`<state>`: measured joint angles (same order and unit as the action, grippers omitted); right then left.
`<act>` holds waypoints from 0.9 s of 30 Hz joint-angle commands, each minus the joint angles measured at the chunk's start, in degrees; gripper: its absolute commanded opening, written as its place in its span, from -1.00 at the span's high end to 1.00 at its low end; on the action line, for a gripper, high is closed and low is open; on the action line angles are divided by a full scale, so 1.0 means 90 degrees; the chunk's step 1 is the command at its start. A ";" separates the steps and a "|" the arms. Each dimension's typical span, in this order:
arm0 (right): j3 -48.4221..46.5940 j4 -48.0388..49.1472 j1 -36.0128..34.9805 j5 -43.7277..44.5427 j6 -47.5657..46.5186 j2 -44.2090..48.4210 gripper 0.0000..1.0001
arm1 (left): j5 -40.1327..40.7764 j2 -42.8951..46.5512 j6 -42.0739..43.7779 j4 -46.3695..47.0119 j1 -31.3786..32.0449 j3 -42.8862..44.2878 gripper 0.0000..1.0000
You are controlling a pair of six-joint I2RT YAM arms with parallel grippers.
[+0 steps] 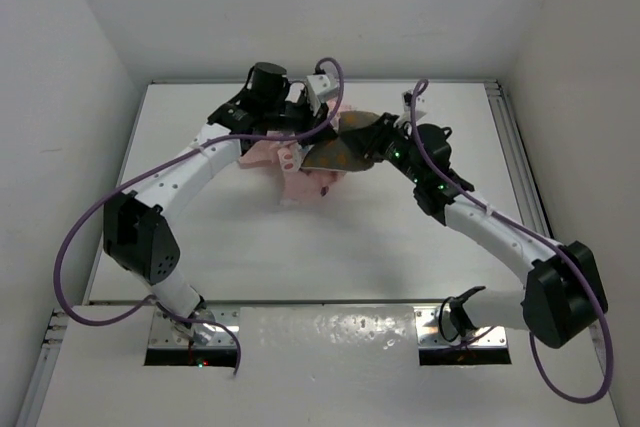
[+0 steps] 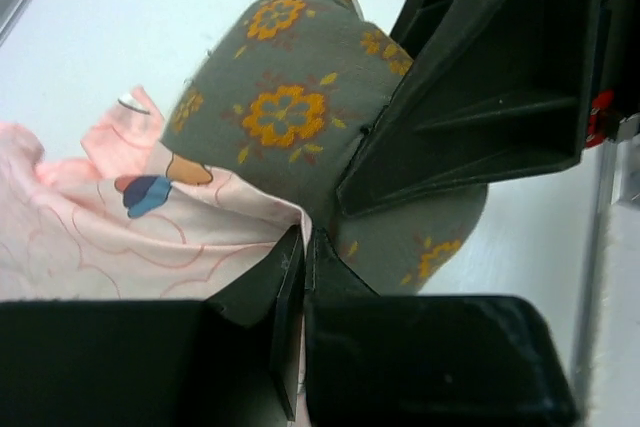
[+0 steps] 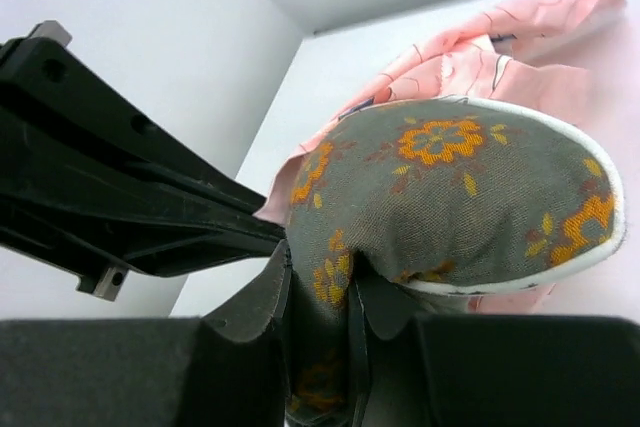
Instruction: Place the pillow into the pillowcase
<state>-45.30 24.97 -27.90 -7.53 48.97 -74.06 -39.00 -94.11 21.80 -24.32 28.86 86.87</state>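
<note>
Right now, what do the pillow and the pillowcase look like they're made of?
The pillow looks like matte woven cloth, perhaps cotton or canvas: a fine weave grain shows around the orange flowers. The pillowcase looks like thin, soft printed fabric, maybe light cotton or polyester: it crumples into loose folds with no shine.

The left gripper [image 1: 312, 132] and right gripper [image 1: 384, 142] meet at the far middle of the white table [image 1: 200, 247], the flat olive-brown dotted pillow [image 1: 350, 152] between them, partly over the crumpled pink printed pillowcase [image 1: 300, 182].
</note>
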 commanded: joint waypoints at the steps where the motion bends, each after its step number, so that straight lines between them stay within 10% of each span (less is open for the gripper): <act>1: -0.0816 0.1493 -0.0064 0.0572 -0.0566 0.0456 1.00 | -0.0958 0.0124 -0.1121 -0.0179 -0.0004 0.0483 1.00; 17: -0.1333 0.0508 -0.0357 0.1813 -0.0901 -0.0510 1.00 | -0.1594 0.0417 -0.1183 -0.0638 -0.0033 0.1158 1.00; 27: -0.1531 0.0877 -0.0318 0.0320 -0.0207 -0.1439 1.00 | -0.1526 0.0456 -0.1737 -0.0141 -0.0169 0.1354 1.00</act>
<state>-58.08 22.31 -30.35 -0.95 43.75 -86.59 -44.58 -94.11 10.33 -31.14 26.79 95.22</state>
